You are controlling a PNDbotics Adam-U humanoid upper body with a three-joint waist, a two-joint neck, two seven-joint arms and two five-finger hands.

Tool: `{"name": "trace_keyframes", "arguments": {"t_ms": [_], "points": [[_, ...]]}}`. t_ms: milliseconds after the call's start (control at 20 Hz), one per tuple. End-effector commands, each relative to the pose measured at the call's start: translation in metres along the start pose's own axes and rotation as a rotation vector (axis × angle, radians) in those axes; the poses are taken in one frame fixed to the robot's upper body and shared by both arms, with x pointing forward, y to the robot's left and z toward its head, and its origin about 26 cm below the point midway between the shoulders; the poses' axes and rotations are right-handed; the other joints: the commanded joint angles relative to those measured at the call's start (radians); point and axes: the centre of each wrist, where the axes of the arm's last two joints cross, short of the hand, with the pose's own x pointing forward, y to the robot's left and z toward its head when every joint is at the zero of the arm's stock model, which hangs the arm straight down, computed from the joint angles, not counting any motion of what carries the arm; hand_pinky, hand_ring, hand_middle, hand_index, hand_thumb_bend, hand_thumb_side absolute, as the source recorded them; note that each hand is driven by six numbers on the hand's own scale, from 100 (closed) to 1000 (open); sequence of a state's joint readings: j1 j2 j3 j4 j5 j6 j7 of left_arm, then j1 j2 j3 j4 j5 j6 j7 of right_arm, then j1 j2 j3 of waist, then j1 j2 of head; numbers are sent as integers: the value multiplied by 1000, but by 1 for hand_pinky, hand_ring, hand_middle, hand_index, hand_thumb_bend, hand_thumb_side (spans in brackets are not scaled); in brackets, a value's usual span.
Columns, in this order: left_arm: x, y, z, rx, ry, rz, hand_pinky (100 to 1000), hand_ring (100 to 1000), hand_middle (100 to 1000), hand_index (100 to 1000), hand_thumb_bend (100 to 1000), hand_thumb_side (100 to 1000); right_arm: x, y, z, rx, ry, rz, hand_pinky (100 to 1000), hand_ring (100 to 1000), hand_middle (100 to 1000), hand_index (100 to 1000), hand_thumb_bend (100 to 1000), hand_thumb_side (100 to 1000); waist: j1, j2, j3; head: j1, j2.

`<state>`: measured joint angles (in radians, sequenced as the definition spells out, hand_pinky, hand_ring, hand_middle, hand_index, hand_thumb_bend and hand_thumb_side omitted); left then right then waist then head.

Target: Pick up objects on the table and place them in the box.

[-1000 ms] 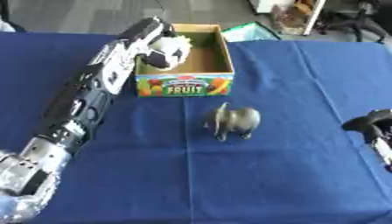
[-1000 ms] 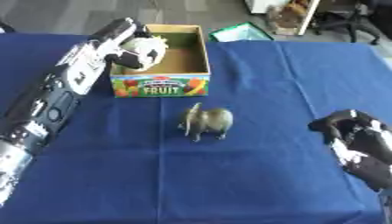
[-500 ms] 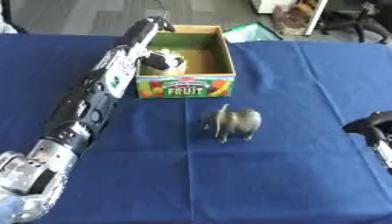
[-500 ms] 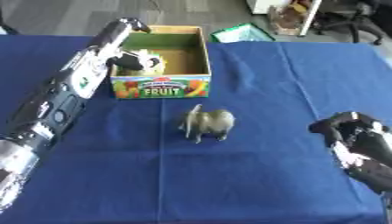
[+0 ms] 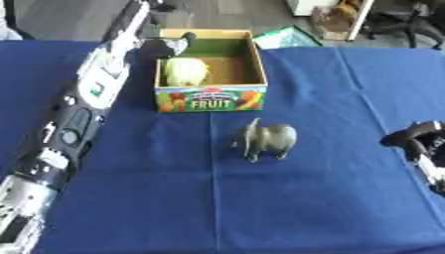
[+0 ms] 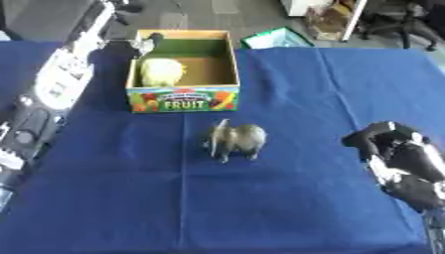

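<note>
Blue tablecloth point(image 5: 330, 198) fills the frame, and up in the upper middle sits the cardboard box point(image 5: 211, 98), its front panel printed with fruit pictures and the word FRUIT. Inside it, over on the left side of the floor, there's a pale yellow-green rounded object point(image 5: 184, 72) — can't make out more of it than that colour and shape.

The left arm stretches in from the lower left corner all the way up the left side to the box's far left corner. The left hand point(image 5: 174, 45) is up there at the rim, dark fingers showing just above the pale object, not touching it as far as the views show. Those fingers are spread open.

Centre of the frame, below the box and well apart from it: a grey-green toy elephant point(image 5: 267, 140), standing upright on the cloth, trunk toward the left, nothing touching it.

Over at the right edge, lower middle, the right hand point(image 6: 402, 159) rests idle, black and silver, fingers relaxed and clamped on nothing, well away from the elephant.
</note>
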<state>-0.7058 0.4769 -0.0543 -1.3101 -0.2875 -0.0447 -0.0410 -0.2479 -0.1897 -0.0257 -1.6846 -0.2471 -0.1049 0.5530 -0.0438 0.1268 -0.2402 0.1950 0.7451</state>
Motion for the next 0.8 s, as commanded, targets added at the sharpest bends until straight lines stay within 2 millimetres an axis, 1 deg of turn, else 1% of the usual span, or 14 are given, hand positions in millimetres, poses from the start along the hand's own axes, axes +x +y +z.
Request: {"name": "trace_keyframes", "arguments": {"t_ms": [50, 200, 350, 450, 650, 800], "points": [[27, 30, 13, 59, -69, 105, 695, 799, 659, 740, 389, 312, 15, -13, -6, 25, -27, 67, 750, 672, 485, 628, 100, 100, 1, -16, 9, -11, -5], [34, 34, 42, 74, -85, 208, 687, 790, 647, 737, 376, 318, 24, -23, -17, 66, -61, 113, 751, 673, 484, 638, 100, 100, 2, -19, 23, -25, -3], [38, 33, 69, 90, -75, 264, 680, 785, 638, 733, 369, 329, 32, -33, -29, 114, -96, 168, 751, 675, 485, 649, 100, 100, 1, -19, 40, -40, 1], [39, 31, 83, 108, -59, 293, 677, 781, 633, 732, 367, 337, 36, -39, -37, 152, -119, 205, 753, 679, 487, 660, 100, 100, 1, -20, 51, -48, 4], [38, 24, 103, 135, -19, 333, 671, 778, 626, 729, 366, 357, 40, -46, -55, 239, -155, 273, 757, 693, 497, 691, 100, 100, -1, -24, 70, -59, 8], [36, 19, 112, 138, 10, 354, 669, 776, 623, 727, 362, 375, 39, -50, -67, 306, -175, 326, 762, 712, 513, 711, 100, 100, -2, -25, 78, -70, 9]]}}
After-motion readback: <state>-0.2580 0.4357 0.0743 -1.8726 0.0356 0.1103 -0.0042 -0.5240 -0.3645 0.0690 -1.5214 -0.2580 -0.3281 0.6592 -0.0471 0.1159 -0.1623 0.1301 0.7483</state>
